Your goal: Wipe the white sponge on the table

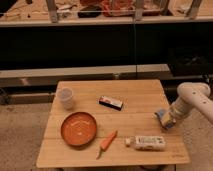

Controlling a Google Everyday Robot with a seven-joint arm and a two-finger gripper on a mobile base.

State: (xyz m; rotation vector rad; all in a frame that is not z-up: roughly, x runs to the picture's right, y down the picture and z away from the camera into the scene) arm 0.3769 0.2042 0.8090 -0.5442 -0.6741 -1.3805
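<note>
We start with the table, a light plank top that fills the lower half of the view. The white arm reaches in from the far right edge of the scene and bends down toward the table's right margin.

Gripper: low over the table, close to its right edge. It seems pressed around the white sponge, a small pale bluish block with a yellowish side, held at or just above the wood. We cannot tell whether the sponge touches the planks.

Away from the gripper, across the table: an orange plate, well apart. Beyond it, farther still, a pale cup. A carrot lies between the plate and the gripper's side, lower in the view. A flat black-and-white bar sits up and across from the gripper, apart. Just below the gripper, near, a long white packet with a small pale bit at its end.

Our reading of the step: sponge grasped, wipe stroke in hand along the right part of the top.

Next move, we judge, calls for light downward pressure and a sweep back inward. The stroke must stay above the packet and short of the edge, lest the sponge slip off the wood.
</note>
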